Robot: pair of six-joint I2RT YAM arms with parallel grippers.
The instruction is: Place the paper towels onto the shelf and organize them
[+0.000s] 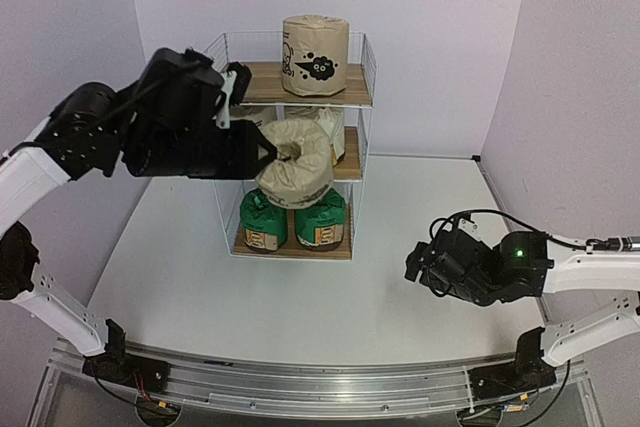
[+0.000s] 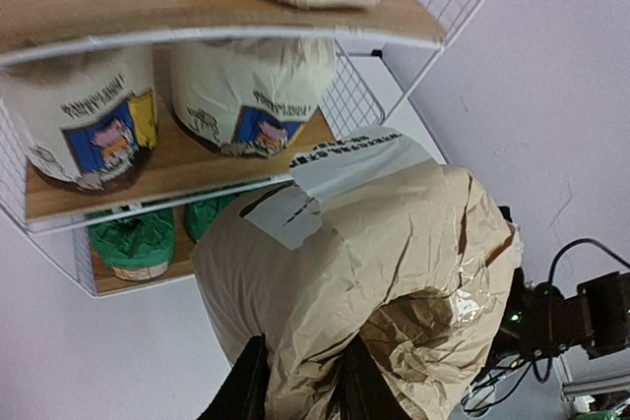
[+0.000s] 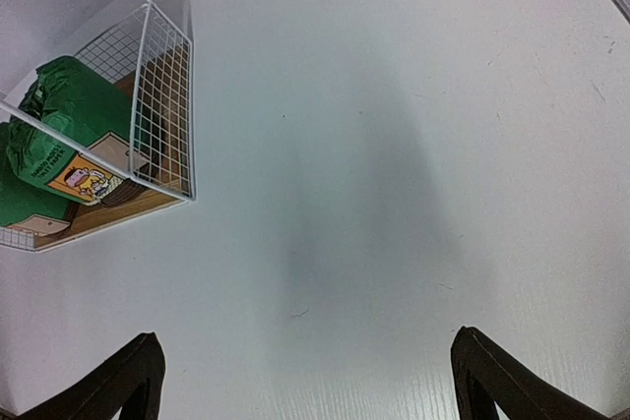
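A tan roll (image 1: 298,165) is gripped by the left hand (image 1: 272,152) and held clear of the table (image 1: 420,197). The shelf (image 1: 358,99) stands just beyond that hand. The right hand (image 3: 305,386) is spread wide and nothing is gripped. Green rolls (image 3: 64,110) are seen ahead-left of it.

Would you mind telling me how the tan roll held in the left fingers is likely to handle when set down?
Probably soft and squashy: the tan roll has a crumpled wrapper where the left fingers pinch it. Likely light, since one pinch carries it aloft. It might roll if laid sideways; the other tan roll stands on end.
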